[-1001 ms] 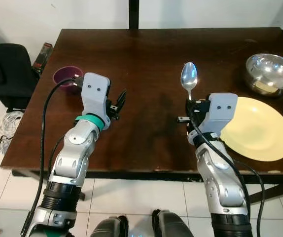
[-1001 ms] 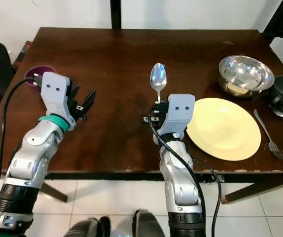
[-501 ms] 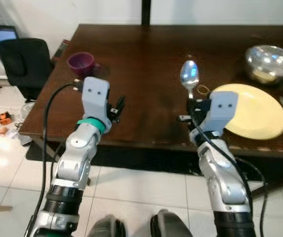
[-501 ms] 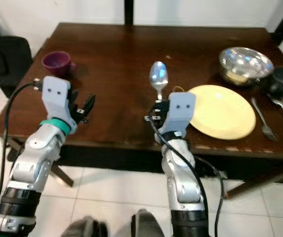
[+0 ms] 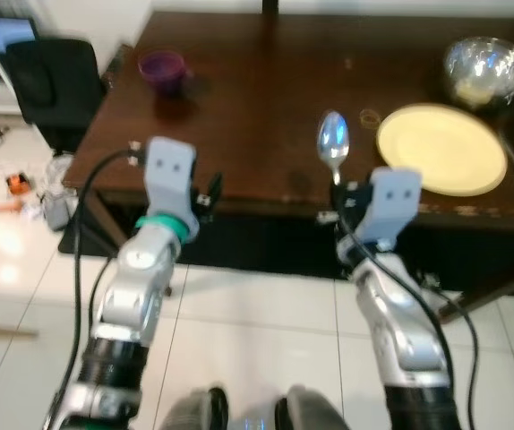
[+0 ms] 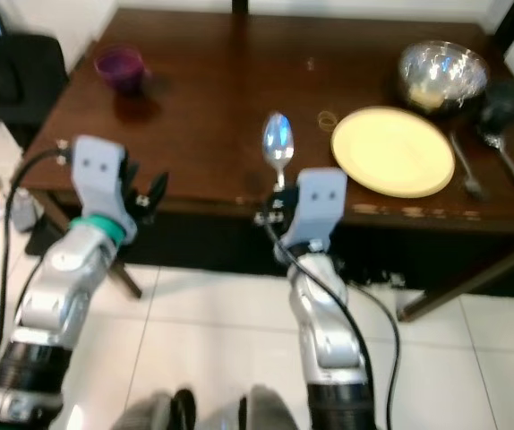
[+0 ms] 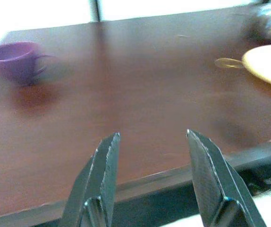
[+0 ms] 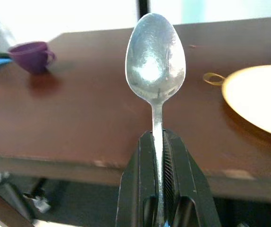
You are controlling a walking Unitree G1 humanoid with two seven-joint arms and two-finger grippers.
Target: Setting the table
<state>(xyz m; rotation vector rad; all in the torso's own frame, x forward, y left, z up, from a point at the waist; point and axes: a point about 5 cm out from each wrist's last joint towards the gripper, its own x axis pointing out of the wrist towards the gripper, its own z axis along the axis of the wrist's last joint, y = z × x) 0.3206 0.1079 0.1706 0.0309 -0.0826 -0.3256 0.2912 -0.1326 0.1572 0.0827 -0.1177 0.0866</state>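
**Spoon up in the air, table edge right in front**

The right gripper (image 8: 158,208) has its two black fingers pinched tight on the handle of a shiny silver metal spoon (image 8: 155,66), bowl pointing up, mid-frame in the head views just at the near edge of the dark brown wooden table (image 5: 266,98). The round pale yellow plate (image 5: 442,149) sits upper right, the small purple cup (image 5: 161,66) upper left. The left gripper (image 7: 156,184) is empty, fingers spread apart over the table's edge.

The spoon is light and stiff, but I'd guess slick, so a low hold on the handle could let it swivel.
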